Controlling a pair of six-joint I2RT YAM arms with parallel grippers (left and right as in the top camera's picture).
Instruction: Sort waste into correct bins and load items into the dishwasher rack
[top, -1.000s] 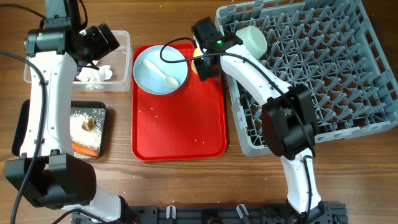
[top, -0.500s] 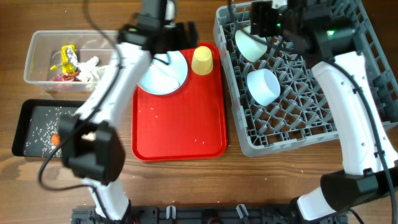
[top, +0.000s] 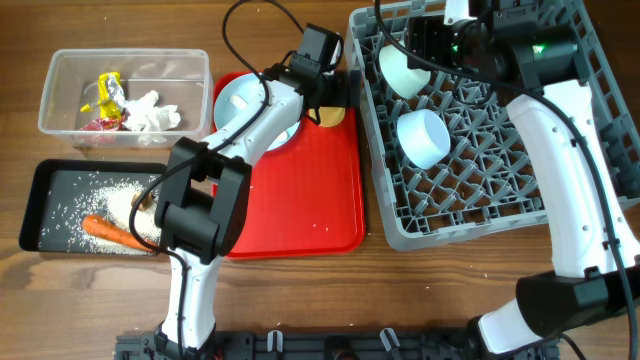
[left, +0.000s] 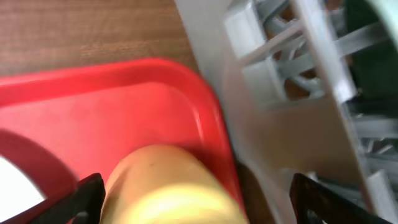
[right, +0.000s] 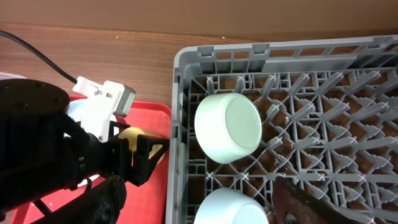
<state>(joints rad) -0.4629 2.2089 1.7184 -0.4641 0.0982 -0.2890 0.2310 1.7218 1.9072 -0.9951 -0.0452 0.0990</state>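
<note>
The left gripper (left: 189, 196) is spread wide around the yellow plastic cup (left: 165, 183). The cup sits at the top right corner of the flat red serving tray (left: 124, 106), just beside the large grey plastic pegged rack (top: 500, 150). One finger is at the cup's left side and the other is apart on its right. The right gripper (right: 196, 186) hangs parted and empty over the rack's upper left, where two small pale bowls (right: 227, 127) lie. The light blue round plate (top: 240, 110) rests at the tray's top left.
</note>
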